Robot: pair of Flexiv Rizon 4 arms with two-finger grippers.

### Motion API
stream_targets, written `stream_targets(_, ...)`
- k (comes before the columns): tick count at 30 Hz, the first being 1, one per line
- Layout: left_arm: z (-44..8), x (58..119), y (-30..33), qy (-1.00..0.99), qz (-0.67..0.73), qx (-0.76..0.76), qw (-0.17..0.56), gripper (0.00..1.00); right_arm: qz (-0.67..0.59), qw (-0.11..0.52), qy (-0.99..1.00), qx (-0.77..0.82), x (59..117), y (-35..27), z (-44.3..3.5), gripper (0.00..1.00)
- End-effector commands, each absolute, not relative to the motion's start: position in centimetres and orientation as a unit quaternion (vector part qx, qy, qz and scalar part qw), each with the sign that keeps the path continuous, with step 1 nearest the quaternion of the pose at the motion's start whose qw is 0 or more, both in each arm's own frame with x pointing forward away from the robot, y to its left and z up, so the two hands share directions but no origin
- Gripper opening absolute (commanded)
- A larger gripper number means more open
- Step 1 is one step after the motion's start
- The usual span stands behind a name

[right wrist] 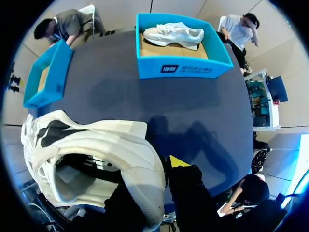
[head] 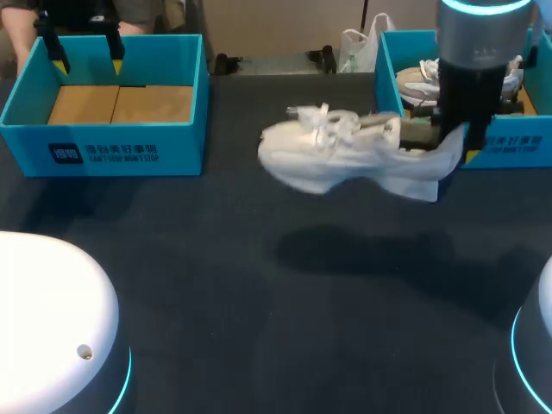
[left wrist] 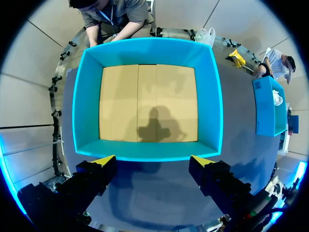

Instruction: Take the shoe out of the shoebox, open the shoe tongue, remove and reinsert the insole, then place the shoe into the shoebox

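Observation:
A white shoe (head: 341,155) hangs in the air over the middle of the table, toe pointing left, with its shadow on the dark tabletop below. My right gripper (head: 438,141) is shut on the shoe's heel. In the right wrist view the heel collar (right wrist: 140,164) sits between the fingers; one yellow fingertip (right wrist: 177,161) shows outside it and the other is hidden inside the shoe (right wrist: 87,150). My left gripper (head: 88,62) hovers open over the empty blue shoebox (head: 103,138) at the far left. The same box (left wrist: 149,150) lies beneath the left gripper (left wrist: 153,162).
A second blue shoebox (head: 509,142) stands at the far right behind the held shoe, with another white shoe (head: 418,82) inside. The right wrist view shows this box (right wrist: 178,70) with its shoe (right wrist: 174,34), and the empty box (right wrist: 48,77) across the table.

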State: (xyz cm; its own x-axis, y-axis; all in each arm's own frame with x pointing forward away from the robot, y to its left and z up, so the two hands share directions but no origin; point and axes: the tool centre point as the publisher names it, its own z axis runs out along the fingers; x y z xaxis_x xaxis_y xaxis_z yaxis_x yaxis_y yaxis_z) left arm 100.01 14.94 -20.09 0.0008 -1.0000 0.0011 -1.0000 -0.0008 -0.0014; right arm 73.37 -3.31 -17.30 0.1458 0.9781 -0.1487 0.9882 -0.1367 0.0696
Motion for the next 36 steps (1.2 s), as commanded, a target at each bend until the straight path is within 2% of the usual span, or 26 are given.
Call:
stream_targets(1, -20.0, 100.0, 15.0, 0.707, -0.001, -0.707, 0.000, 1.00, -0.033, 0.074, 0.652, 0.754, 73.6, -3.2, -17.4, 0.00)
stream_targets(9, -20.0, 100.0, 15.0, 0.707, -0.001, -0.707, 0.000, 1.00, -0.033, 0.074, 0.652, 0.754, 73.6, -3.2, -17.4, 0.00)
stream_targets(11, -20.0, 100.0, 15.0, 0.707, -0.001, -0.707, 0.000, 1.00, -0.041, 0.091, 0.658, 0.747, 73.6, -2.2, -18.4, 0.00)
stream_targets(25, -20.0, 100.0, 15.0, 0.707, -0.001, -0.707, 0.000, 1.00, -0.043, 0.055, 0.679, 0.731, 71.2, 4.6, -25.7, 0.00)
stream_targets(36, -20.0, 100.0, 15.0, 0.707, -0.001, -0.707, 0.000, 1.00, -0.043, 0.055, 0.679, 0.731, 71.2, 4.6, -25.7, 0.00)
